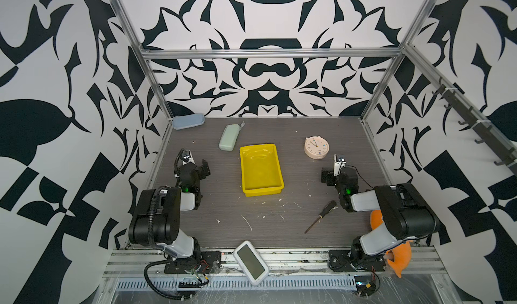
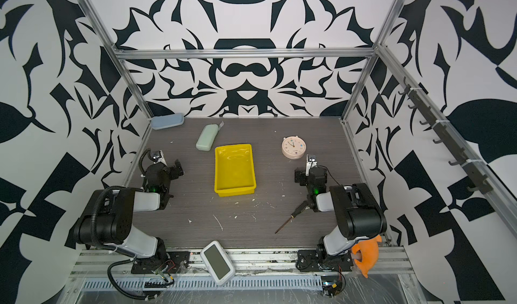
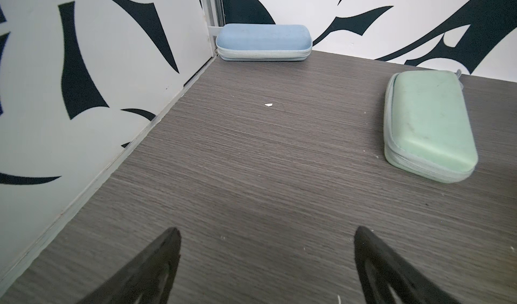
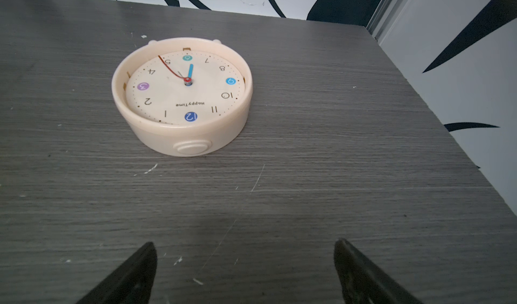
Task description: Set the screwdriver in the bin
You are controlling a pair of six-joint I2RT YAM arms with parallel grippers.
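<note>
Near edge: a white device with a dark screen (image 1: 250, 262) lies on the front rail. An orange soft item (image 1: 398, 257) sits by the right arm's base. Neither belongs to the job.

Near right of the surface (image 1: 223, 210): the screwdriver (image 1: 320, 217) lies flat in both top views. Its shaft tip points toward the near edge and its black handle is close beside the right arm's forearm. Whether handle and arm touch, I cannot tell. Nothing grips it.

Mid-depth: the right end effector (image 4: 245, 243) has its jaws wide apart and empty, with only bare wood grain between them in the right wrist view. It sits farther back than the screwdriver, facing the clock (image 4: 181, 95). The left end effector (image 3: 267, 230) is likewise spread and empty over bare surface, at the left side.

Centre: the bin (image 1: 263, 190) shows nothing but its yellow floor. It stands well apart from the screwdriver, between the two arms.

Far: a green case (image 1: 228, 137) lies just beyond the bin's far left corner, and a blue case (image 1: 188, 120) is in the back left corner.

Judgement: no step is done. Reach, grasp, carry and release all remain. The right arm looks best placed, though it would have to pull back toward the near side first.
</note>
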